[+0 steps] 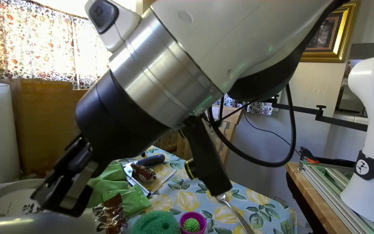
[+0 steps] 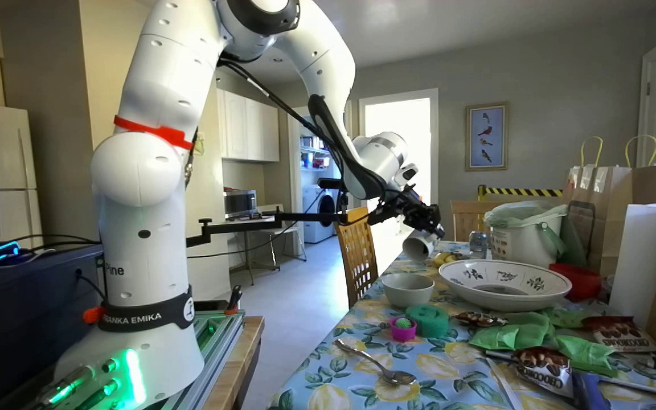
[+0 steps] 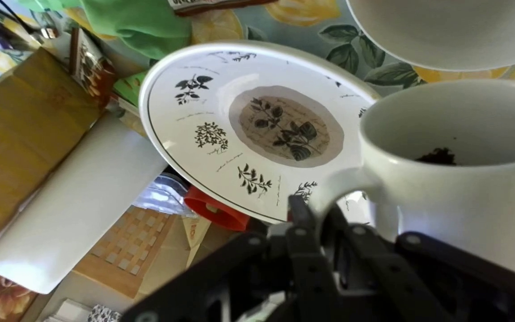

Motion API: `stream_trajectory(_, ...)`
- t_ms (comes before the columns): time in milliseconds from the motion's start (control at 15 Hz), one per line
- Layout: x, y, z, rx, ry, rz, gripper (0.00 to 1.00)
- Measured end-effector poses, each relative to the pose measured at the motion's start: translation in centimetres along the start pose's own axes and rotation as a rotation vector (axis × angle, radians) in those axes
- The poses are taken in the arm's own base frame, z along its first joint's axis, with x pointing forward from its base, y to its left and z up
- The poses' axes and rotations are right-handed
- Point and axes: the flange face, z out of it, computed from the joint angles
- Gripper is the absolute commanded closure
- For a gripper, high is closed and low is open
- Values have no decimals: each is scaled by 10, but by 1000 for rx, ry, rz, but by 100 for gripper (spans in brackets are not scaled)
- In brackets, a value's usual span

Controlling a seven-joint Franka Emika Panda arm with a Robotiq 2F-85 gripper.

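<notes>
Had a white ceramic mug tipped in midair with a dark clump inside (couldn't ID it). Pinched by its handle in the black two-finger gripper, presumably to leave the rim unblocked. Hung near a round white bowl and wide herb-printed dish.

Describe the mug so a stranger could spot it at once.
Find the lemon-print table, then the black gripper above it. Between its fingers sits the handle of a white mug, held tilted in the air. Unlike the leaf-printed bowl and the smaller plain bowl standing nearby, it has a handle and hangs clear of the table.
</notes>
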Motion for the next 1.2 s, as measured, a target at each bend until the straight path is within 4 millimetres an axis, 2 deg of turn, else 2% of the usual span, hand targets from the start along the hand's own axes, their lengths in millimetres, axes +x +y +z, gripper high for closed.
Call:
stream_trajectory(800,9,0,-16,-36,78,6,97)
stream_trajectory(1200,3,-1,-16,-59,94,11,97)
